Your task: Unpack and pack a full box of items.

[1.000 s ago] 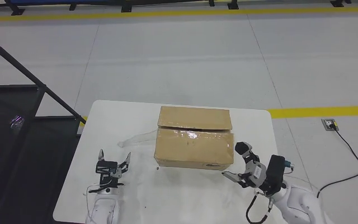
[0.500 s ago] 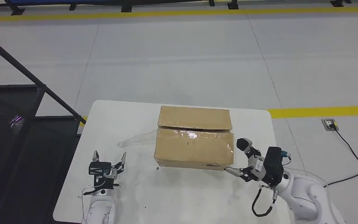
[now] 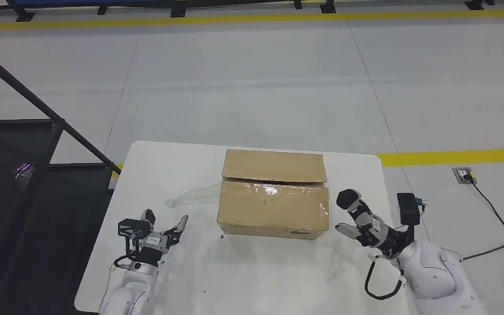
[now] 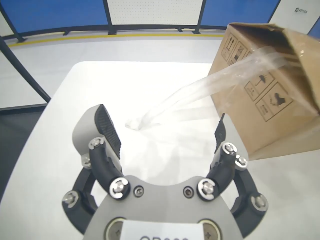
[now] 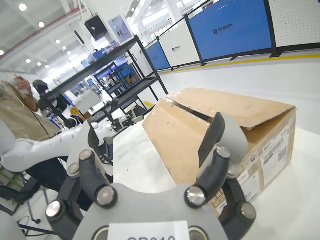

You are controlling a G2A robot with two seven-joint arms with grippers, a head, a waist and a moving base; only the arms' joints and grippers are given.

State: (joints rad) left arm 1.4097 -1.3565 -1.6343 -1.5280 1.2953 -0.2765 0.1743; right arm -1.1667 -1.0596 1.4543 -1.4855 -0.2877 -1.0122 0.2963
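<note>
Cardboard box (image 3: 273, 201) sits mid-table (image 3: 260, 268), flaps down. Left gripper (image 4: 163, 128) and right gripper (image 5: 153, 123) flank it, fingers (image 4: 107, 128) spread, empty. Hazard: the loose clear tape strip (image 4: 190, 91) may foul the fingers and drag the box.

Light: ceiling lamps (image 5: 22, 6) are shining brightly.
Glare: the table (image 4: 100, 88) is washing out white.
Shadow: the box (image 3: 273, 206) is casting a faint one.
Edges: straight lines are bowing.

1 box (image 3: 273, 194), 1 tape strip (image 3: 191, 194), 1 table (image 3: 157, 173)
</note>
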